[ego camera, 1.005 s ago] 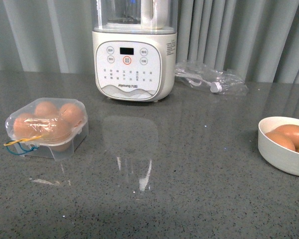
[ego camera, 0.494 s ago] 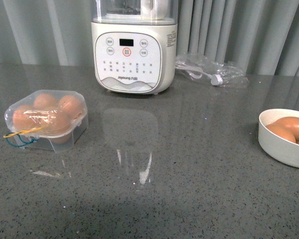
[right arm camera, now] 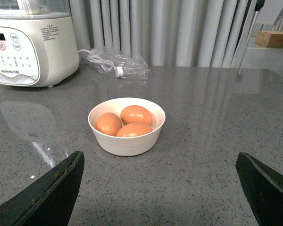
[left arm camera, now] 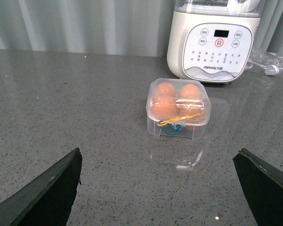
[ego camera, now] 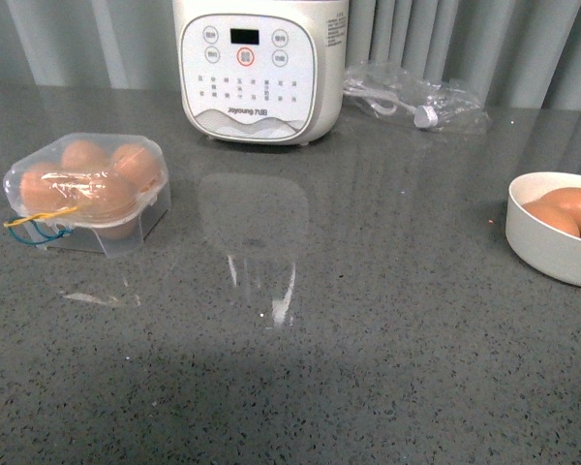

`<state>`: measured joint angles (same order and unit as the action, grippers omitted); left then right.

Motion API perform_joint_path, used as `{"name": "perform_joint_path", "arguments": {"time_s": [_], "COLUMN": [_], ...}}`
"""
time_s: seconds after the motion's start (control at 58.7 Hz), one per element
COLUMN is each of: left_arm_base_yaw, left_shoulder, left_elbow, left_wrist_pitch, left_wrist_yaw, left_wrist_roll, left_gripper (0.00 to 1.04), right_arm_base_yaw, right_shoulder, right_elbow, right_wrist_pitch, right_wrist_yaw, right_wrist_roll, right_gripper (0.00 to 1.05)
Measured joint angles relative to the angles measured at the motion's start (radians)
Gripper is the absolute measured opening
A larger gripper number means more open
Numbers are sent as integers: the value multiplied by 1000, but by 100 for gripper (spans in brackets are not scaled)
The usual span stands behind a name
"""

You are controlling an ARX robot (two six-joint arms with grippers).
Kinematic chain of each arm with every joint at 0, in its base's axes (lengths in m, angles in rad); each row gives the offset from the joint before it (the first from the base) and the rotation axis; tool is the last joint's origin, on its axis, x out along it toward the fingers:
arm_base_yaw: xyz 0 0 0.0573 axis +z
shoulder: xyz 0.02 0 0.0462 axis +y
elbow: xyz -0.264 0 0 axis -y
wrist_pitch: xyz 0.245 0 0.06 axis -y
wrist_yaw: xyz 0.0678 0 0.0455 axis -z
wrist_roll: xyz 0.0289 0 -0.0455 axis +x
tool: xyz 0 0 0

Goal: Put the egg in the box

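Note:
The clear plastic box (ego camera: pixel 87 192) sits on the left of the grey counter, lid shut, with several brown eggs inside and a blue-and-yellow band round it. It also shows in the left wrist view (left arm camera: pixel 178 108), ahead of my open, empty left gripper (left arm camera: pixel 158 188). Three brown eggs (right arm camera: pixel 136 114) lie in a round white bowl (right arm camera: pixel 126 141) ahead of my open, empty right gripper (right arm camera: pixel 160 188). In the front view the bowl (ego camera: pixel 552 247) is at the right edge with eggs (ego camera: pixel 569 205) showing. Neither arm appears in the front view.
A big white appliance (ego camera: pixel 259 73) with a button panel stands at the back centre. A clear plastic bag with a white cable (ego camera: pixel 418 102) lies to its right. Grey curtains hang behind the counter. A brown box (right arm camera: pixel 273 38) sits far back right.
The front view has tilted downward: the appliance, the box and the bowl all sit higher in the picture than before. Nothing on the counter has moved.

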<state>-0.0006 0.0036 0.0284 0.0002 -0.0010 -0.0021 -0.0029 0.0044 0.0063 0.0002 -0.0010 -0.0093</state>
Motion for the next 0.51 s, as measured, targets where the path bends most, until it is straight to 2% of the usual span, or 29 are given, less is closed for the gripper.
{"name": "perform_joint_path", "arguments": {"time_s": [0.511], "left_arm_base_yaw": [0], "left_shoulder": [0], "left_elbow": [0], "left_wrist_pitch": [0], "left_wrist_yaw": [0], "left_wrist_roll": [0], "left_gripper": [98], "right_arm_base_yaw": [0], "right_shoulder": [0], "right_elbow": [0], "right_wrist_pitch": [0], "right_wrist_yaw": [0], "right_wrist_roll": [0], "right_gripper": [97]}}
